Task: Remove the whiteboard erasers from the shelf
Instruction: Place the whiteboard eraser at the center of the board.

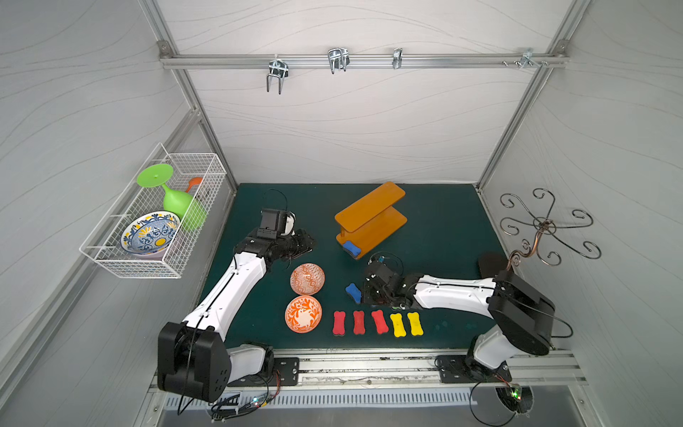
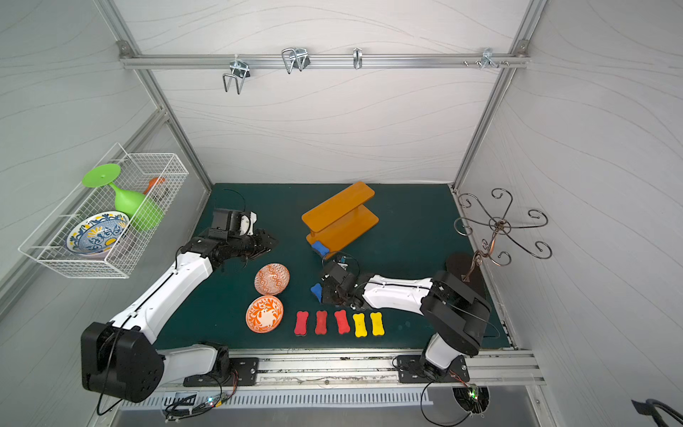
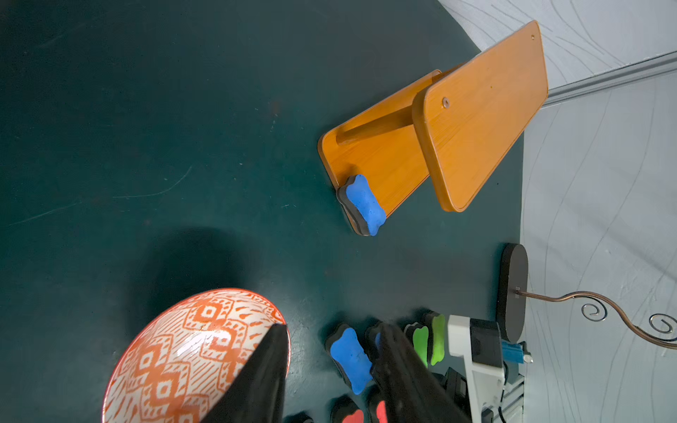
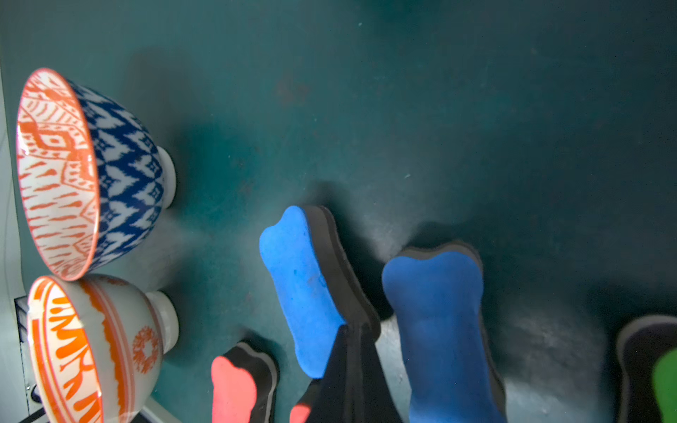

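Observation:
The orange shelf (image 1: 369, 207) (image 3: 476, 110) stands at the back of the green mat. One blue eraser (image 1: 351, 248) (image 3: 364, 205) lies on the end of its lower board. On the mat lie three red erasers (image 1: 358, 322), two yellow erasers (image 1: 406, 324), two blue erasers (image 4: 304, 289) (image 4: 439, 329) and two green erasers (image 3: 428, 340). My right gripper (image 1: 364, 295) (image 4: 353, 326) is low between the two blue ones, jaws together, holding nothing. My left gripper (image 1: 310, 244) (image 3: 331, 326) hovers open and empty, left of the shelf.
Two orange patterned bowls (image 1: 307, 278) (image 1: 303, 314) sit left of the eraser row. A white wire basket (image 1: 155, 266) with a green goblet and a blue bowl hangs on the left wall. A scrolled metal stand (image 1: 547, 225) rises from a dark base (image 1: 491, 262) at the right.

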Robot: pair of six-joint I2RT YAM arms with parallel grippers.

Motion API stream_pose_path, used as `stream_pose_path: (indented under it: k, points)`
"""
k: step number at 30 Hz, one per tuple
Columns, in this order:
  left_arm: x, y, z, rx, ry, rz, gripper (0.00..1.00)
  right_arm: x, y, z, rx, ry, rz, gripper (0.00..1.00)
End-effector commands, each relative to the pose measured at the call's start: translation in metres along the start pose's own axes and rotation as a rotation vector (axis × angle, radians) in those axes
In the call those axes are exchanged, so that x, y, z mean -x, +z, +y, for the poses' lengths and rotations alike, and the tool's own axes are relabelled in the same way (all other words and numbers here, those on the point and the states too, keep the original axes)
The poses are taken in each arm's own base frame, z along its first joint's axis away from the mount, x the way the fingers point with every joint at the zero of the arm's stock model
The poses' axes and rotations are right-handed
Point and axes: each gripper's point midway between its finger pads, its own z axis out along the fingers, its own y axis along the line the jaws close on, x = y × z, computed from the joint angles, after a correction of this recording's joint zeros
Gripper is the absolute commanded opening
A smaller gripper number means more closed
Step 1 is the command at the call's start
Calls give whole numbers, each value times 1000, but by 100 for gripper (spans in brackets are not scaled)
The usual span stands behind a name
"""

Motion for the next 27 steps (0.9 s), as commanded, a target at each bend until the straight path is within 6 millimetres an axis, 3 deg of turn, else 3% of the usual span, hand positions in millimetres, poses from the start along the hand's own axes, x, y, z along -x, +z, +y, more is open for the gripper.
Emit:
stream_pose_path:
  k: [1, 3, 9, 16, 27]
  points:
    - [11, -6, -8, -32, 33, -43, 45, -12, -6, 2, -20, -99, 82, 28]
    - [13, -6, -6, -33, 26, -48, 45, -10, -13, 3, -26, -191, 85, 45]
    - [16, -5, -7, -43, 12, -49, 45, 4, -12, 11, -34, -454, 61, 61]
    - [19, -4, -1, -35, -4, -51, 45, 0, -1, 32, 8, -611, 70, 66]
    - [20, -4, 1, -31, -8, -51, 45, -5, 29, 26, -47, -664, 108, 66]
